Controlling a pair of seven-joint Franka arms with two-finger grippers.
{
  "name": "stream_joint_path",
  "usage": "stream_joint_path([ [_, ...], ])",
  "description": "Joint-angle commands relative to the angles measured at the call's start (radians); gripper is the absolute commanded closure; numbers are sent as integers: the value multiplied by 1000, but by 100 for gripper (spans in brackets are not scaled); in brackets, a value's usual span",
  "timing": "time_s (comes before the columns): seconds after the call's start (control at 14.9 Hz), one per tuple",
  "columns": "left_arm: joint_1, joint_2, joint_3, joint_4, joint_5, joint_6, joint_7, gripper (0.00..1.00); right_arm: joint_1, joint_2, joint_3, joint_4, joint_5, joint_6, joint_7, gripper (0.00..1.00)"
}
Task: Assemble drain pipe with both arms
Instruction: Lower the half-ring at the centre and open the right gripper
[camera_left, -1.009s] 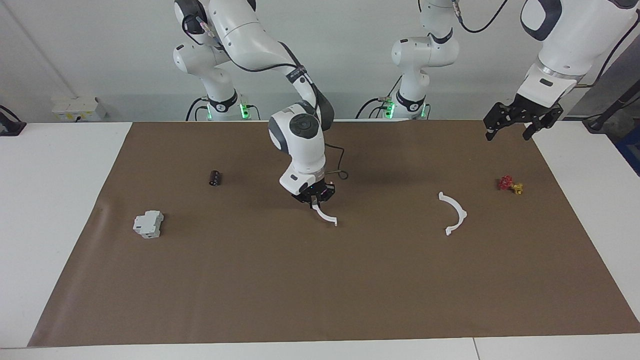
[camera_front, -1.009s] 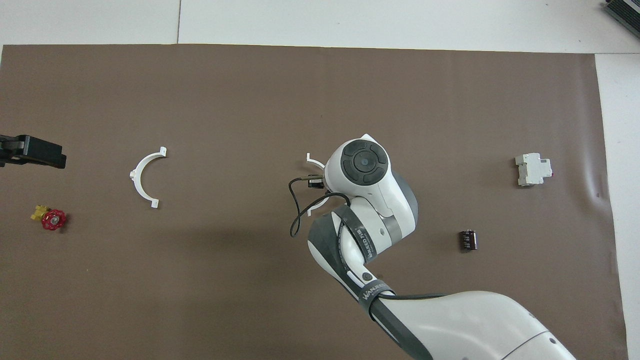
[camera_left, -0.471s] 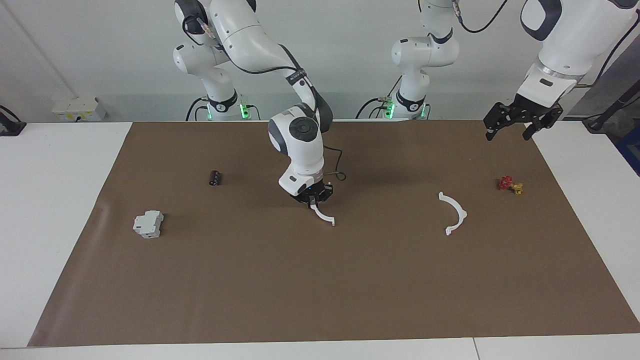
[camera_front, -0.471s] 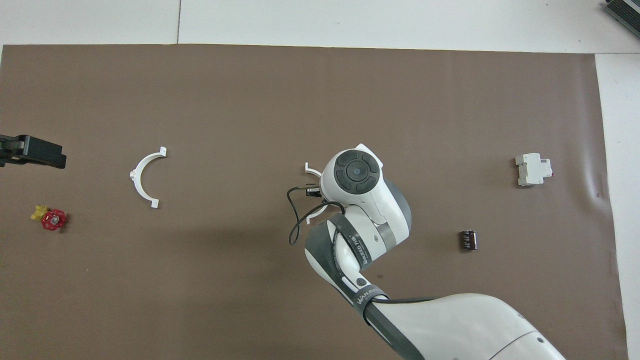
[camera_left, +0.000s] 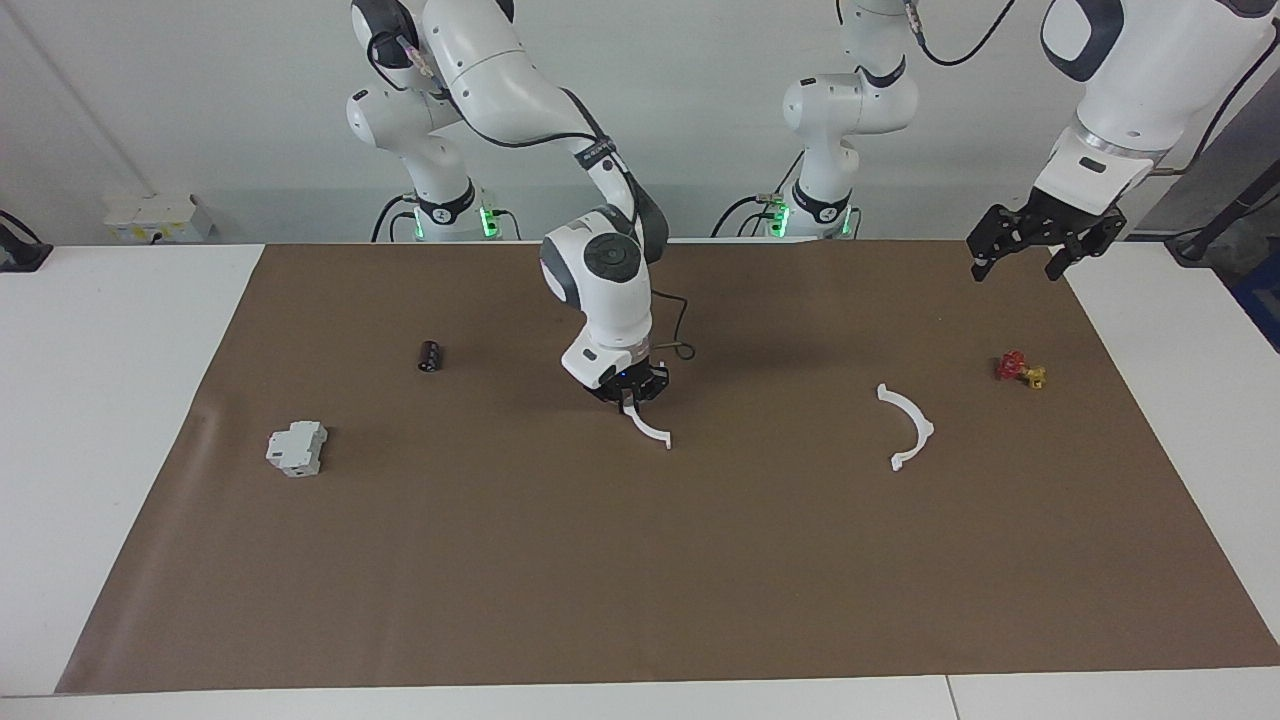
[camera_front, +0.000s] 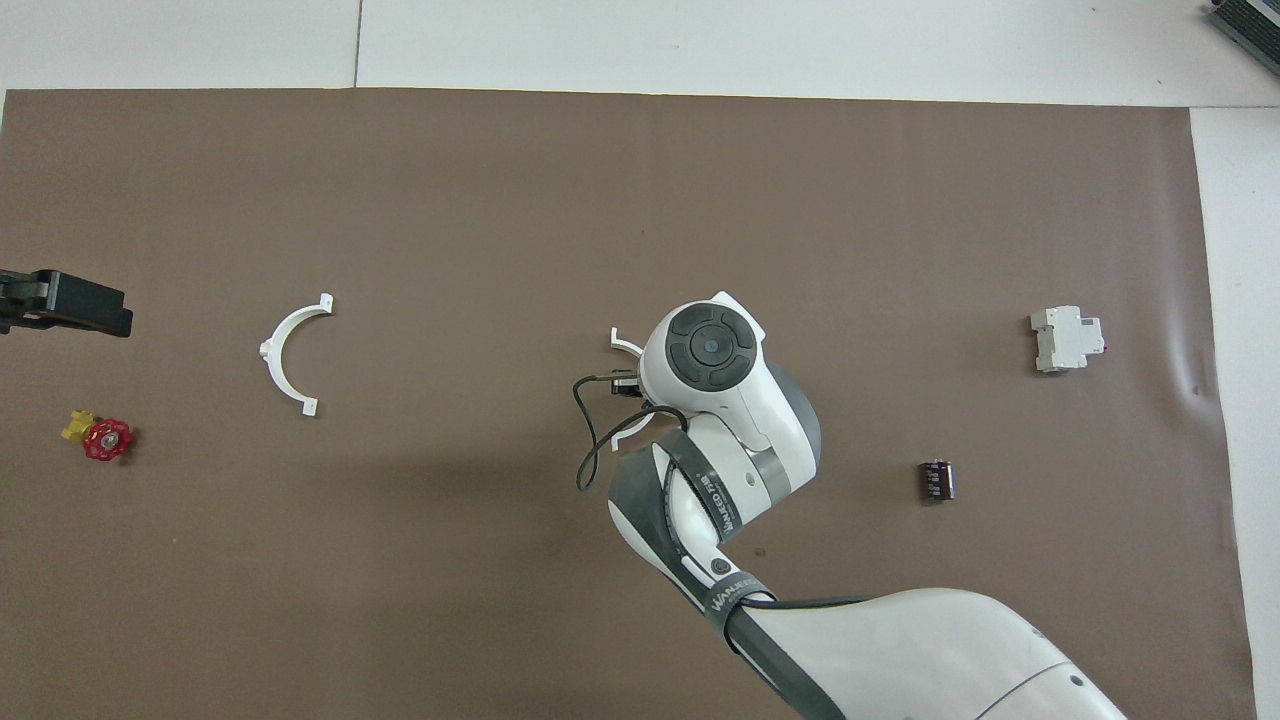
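Facing view: two white half-rings on brown mat. One half-ring (camera_left: 650, 431) at frame centre, pinched in closed right gripper (camera_left: 628, 392). Second half-ring (camera_left: 908, 427) lies free, centre-right. Left gripper (camera_left: 1040, 246) waits upper right, fingers spread, empty. One red-yellow valve (camera_left: 1020, 370), one grey block (camera_left: 297, 448), one dark cylinder (camera_left: 430, 356).

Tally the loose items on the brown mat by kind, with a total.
White half-rings: 2, one lying free, one at the right gripper
Grey-white boxy block: 1
Small dark cylinder: 1
Red-and-yellow valve: 1
Total: 5
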Motion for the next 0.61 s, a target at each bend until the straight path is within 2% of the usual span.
stream_joint_path([
  [0.0,7,-13,-4,-3,7,-13,3,0,4,-10,-2,-30,-32,35,24,100],
  [0.13,7,-13,-4,-3,7,-13,3,0,2,-10,-2,-30,-34,40,22,100],
  [0.2,7,-13,-4,-3,7,-13,3,0,4,-10,-2,-30,-34,43,24,38],
  [0.27,7,-13,-4,-3,7,-13,3,0,4,-10,-2,-30,-34,41,25,0],
  [0.54,7,-13,-4,-3,7,-13,3,0,-10,-22,-5,-5,-32,17,24,0],
])
